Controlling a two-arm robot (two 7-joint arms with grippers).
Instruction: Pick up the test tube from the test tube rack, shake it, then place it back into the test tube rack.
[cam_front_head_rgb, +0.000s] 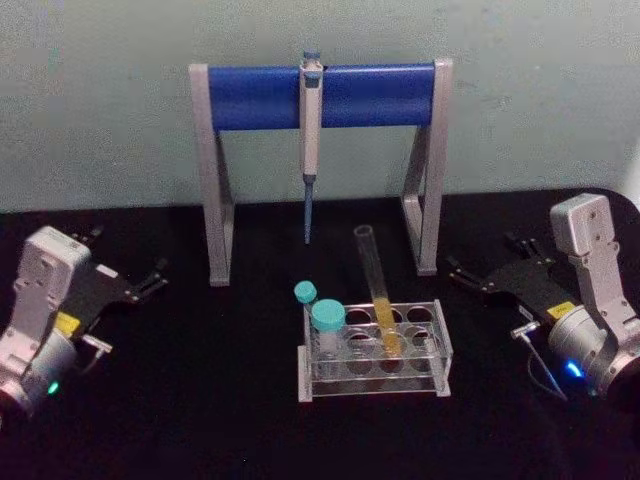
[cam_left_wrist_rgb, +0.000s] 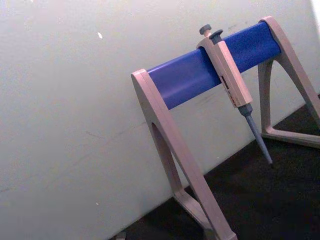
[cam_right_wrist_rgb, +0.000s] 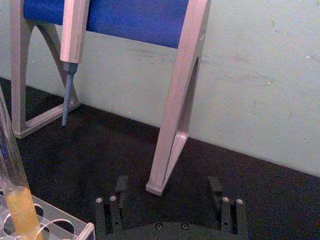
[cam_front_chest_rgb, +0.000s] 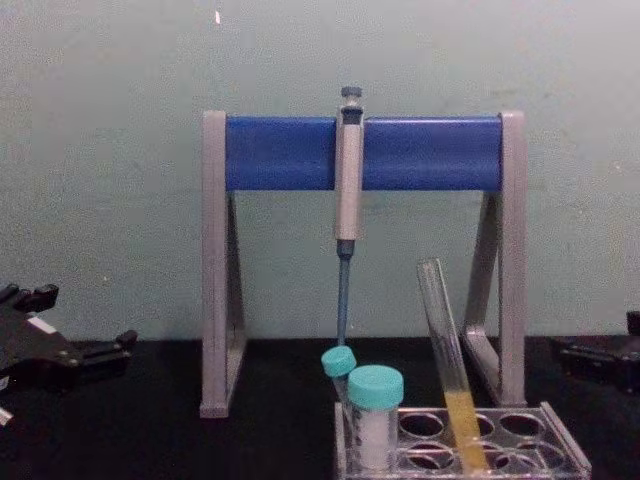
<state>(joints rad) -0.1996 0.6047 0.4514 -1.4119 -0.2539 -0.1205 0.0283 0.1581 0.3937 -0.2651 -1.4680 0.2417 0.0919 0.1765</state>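
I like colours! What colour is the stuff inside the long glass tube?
Yellow liquid in the test tube; chest view shows it best.

A tall grey-legged stand with a blue crossbar (cam_front_head_rgb: 320, 95) rises from the black table (cam_front_head_rgb: 200, 400). A grey pipette (cam_front_head_rgb: 311, 140) hangs from its bar. Two teal-capped tubes (cam_front_head_rgb: 327, 318) stand before it.

A plain pale grey-green painted wall (cam_front_chest_rgb: 110, 200) closes off the scene behind the work area, matte and evenly lit, with faint scuffs and a few small pale flecks on its surface. It meets the flat table (cam_front_head_rgb: 250, 430), covered in matte black cloth, along a straight horizontal line. The black surface runs from that line to the near edge of both the head and chest views, dark and without glare
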